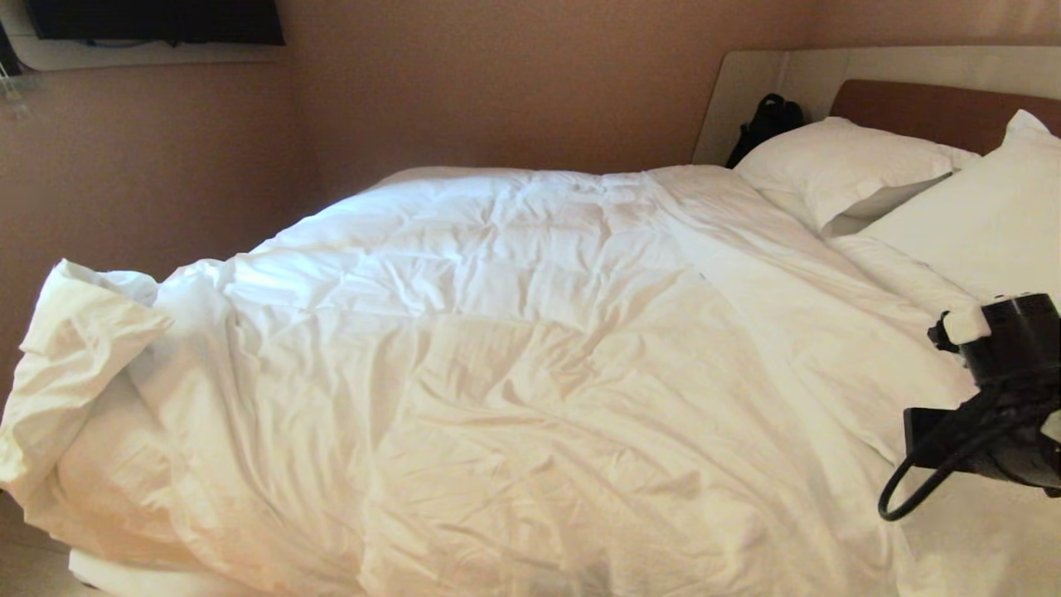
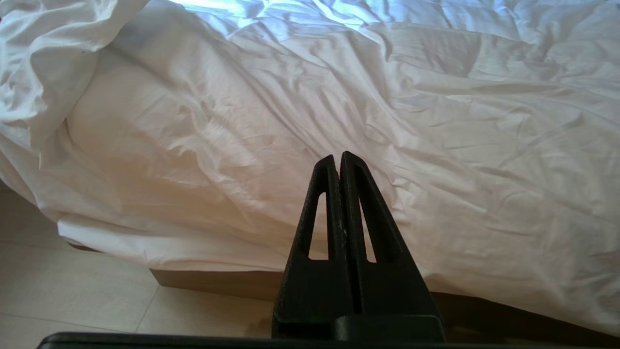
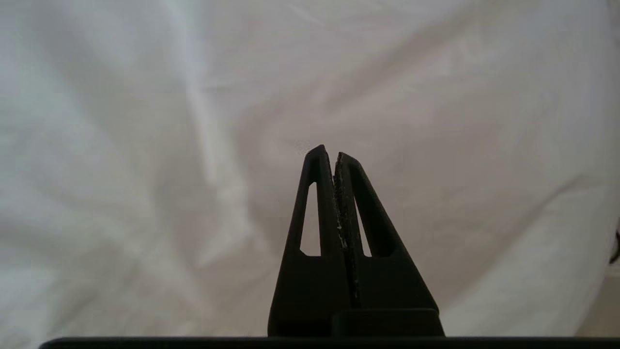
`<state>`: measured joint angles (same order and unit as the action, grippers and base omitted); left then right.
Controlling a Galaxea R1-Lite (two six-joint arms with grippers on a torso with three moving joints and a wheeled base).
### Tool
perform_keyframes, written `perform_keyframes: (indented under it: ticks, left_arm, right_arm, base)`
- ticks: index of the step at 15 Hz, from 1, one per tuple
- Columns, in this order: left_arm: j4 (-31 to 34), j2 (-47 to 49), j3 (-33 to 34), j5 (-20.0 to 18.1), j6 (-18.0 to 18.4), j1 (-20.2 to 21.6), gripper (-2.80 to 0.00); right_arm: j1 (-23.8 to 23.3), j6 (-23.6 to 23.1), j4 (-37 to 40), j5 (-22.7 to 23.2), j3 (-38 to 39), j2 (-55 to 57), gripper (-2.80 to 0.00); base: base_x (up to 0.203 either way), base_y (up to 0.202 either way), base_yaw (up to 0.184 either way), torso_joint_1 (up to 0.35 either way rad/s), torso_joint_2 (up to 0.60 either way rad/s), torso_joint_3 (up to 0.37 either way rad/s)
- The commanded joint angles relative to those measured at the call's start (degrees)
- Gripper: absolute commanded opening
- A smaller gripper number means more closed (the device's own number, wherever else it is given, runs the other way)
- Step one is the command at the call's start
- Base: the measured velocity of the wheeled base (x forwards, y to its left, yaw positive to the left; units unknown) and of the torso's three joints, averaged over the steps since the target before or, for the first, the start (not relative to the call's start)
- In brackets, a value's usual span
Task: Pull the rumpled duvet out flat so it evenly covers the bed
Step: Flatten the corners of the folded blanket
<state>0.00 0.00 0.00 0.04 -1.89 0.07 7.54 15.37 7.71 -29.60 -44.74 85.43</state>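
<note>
The white puffy duvet (image 1: 514, 348) lies wrinkled over most of the bed (image 1: 928, 108). Its near left corner (image 1: 75, 348) is folded back on itself in a thick bunch. My right arm (image 1: 1007, 390) reaches in over the duvet's right side, below the pillows. In the right wrist view my right gripper (image 3: 330, 151) is shut and empty, its tips just above smooth white cloth (image 3: 193, 145). My left gripper (image 2: 338, 156) is also shut and empty. It stays low beside the bed, pointing at the duvet (image 2: 339, 97) that hangs over the brown base (image 2: 218, 283).
Two white pillows (image 1: 845, 166) (image 1: 978, 224) lean at the headboard. A black bag (image 1: 767, 124) sits in the corner behind them. A dark screen (image 1: 157, 21) hangs on the far wall. Pale floor tiles (image 2: 72, 291) run along the bed's near side.
</note>
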Motion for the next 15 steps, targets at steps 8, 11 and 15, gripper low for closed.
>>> perform_keyframes:
  ticks: [8, 11, 15]
  left_arm:
    - [0.0, 0.0, 0.0, 0.0, 0.0, 0.0, -2.8]
    - [-0.1, 0.0, 0.0, 0.0, 0.0, 0.0, -2.8]
    - [0.0, 0.0, 0.0, 0.0, 0.0, 0.0, -2.8]
  right_arm:
    - [-5.3, 2.0, -8.7, 0.4, 2.3, 11.2, -2.8]
    - [-5.3, 3.4, -9.3, 0.4, 7.7, 13.4, -2.8]
    - [-5.1, 3.6, -10.4, 0.4, 13.1, 12.6, -2.8]
  base:
    - [0.0, 0.0, 0.0, 0.0, 0.0, 0.0]
    - [0.0, 0.0, 0.0, 0.0, 0.0, 0.0]
    - [0.0, 0.0, 0.0, 0.0, 0.0, 0.0]
